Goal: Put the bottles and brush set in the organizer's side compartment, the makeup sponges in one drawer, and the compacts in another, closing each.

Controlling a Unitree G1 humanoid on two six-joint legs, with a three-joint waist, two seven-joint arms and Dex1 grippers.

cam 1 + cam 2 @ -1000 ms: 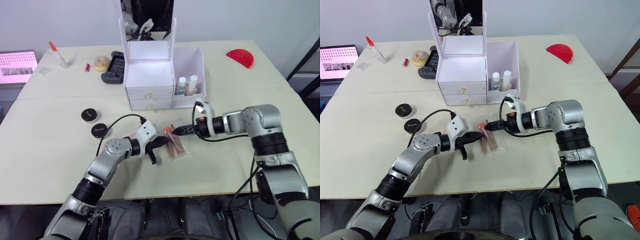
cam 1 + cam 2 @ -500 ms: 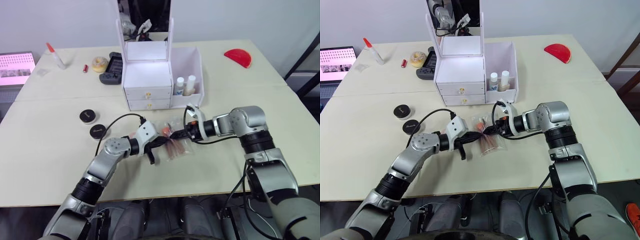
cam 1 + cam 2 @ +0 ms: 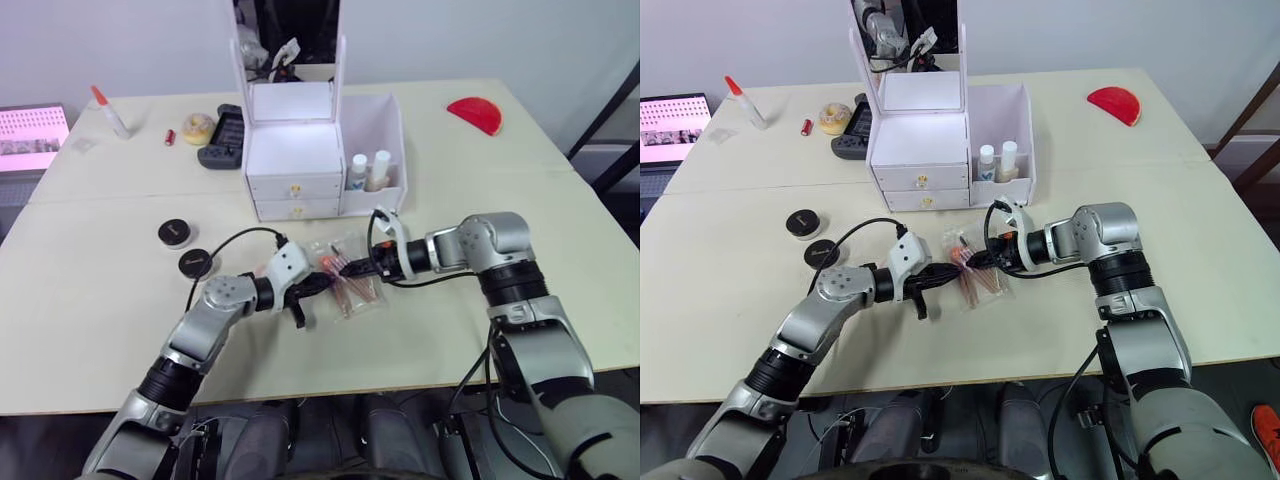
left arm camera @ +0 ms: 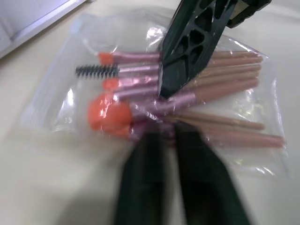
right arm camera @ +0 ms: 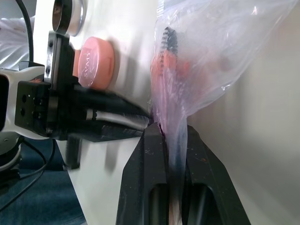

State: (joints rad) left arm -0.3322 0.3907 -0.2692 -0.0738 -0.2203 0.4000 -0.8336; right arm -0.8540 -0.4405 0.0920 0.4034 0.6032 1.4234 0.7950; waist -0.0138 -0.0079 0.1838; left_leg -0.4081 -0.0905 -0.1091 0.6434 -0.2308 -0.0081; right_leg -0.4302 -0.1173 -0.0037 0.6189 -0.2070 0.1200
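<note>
The right gripper [image 3: 975, 263] is clamped on the brush set [image 3: 978, 273], its two black fingers pinching the clear pouch near the brush heads; in the right wrist view the plastic bunches between those fingers [image 5: 154, 154]. The pouch lies on the table [image 3: 1200, 250] just in front of the organizer [image 3: 940, 130], tilted, with its orange-pink handles fanning toward the robot. The left gripper [image 3: 930, 283] points at the pouch from the other side, its fingers drawn nearly together with nothing between them, tips right at the pouch's edge. A pink makeup sponge [image 5: 95, 62] lies beside the left gripper. The two bottles [image 3: 997, 162] stand upright in the organizer's side bin, and both gold-knobbed drawers [image 3: 919, 190] are shut. The two black compacts [image 3: 812, 236] sit on the table to the robot's left, near each other, well apart from the organizer.
</note>
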